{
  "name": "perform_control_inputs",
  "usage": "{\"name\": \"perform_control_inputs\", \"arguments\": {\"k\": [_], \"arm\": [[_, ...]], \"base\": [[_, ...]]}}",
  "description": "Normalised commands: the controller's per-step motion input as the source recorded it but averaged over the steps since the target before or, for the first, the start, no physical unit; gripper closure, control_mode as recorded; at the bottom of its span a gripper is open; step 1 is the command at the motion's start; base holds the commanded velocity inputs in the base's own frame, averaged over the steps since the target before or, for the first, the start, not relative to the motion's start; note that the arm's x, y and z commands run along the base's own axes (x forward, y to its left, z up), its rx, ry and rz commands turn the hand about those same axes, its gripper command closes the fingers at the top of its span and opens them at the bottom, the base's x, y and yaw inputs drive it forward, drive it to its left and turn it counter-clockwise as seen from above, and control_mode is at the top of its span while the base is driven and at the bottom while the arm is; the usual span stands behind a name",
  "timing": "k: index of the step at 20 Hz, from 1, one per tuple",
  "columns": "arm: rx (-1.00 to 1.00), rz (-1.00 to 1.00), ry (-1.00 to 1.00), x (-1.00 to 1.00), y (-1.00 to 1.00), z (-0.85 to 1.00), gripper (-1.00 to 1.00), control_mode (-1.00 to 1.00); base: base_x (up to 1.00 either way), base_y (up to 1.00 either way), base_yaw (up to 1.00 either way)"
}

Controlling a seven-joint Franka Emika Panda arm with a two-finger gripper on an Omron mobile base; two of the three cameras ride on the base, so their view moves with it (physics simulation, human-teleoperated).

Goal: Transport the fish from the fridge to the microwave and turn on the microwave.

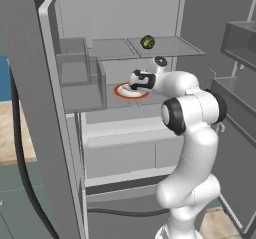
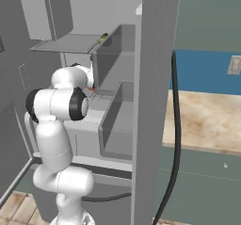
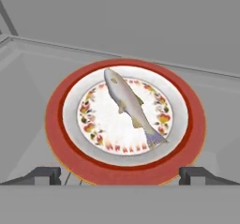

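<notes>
Hand view shows the gripper (image 3: 120, 175) with jaws spread wide, holding nothing, just above a red-rimmed plate (image 3: 56, 138) on a fridge (image 1: 30, 83) shelf. Beyond the fingertips, the fish (image 3: 129, 106) lies diagonally on it. Closing across its narrow body mid-length looks best.

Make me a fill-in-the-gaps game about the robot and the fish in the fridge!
1. The slender silver-grey fish lies on a white plate with a ____ rim.
2. The robot's claw is ____, holding nothing.
3. The tall grey fridge has its door ____.
4. The round dark green ball sits on the shelf ____ the plate's.

Missing words: red-orange; open; open; above
</notes>
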Motion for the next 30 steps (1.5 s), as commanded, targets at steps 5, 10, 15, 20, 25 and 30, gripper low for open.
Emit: {"name": "perform_control_inputs", "arguments": {"k": [5,10,15,20,25,30], "arm": [[0.0,0.0,0.0,0.21,0.06,-0.13,-1.0,-1.0],[0.0,0.0,0.0,0.24,0.05,-0.19,-1.0,-1.0],[0.0,0.0,0.0,0.2,0.06,-0.17,-1.0,-1.0],[0.0,0.0,0.03,0.22,0.08,-0.08,-1.0,-1.0],[0.0,0.0,0.03,0.21,0.03,-0.03,-1.0,-1.0],[0.0,0.0,0.01,0.21,0.01,-0.02,-1.0,-1.0]], "base": [[0.0,0.0,0.0],[0.0,0.0,0.0],[0.0,0.0,0.0],[0.0,0.0,0.0],[0.0,0.0,0.0],[0.0,0.0,0.0]]}}
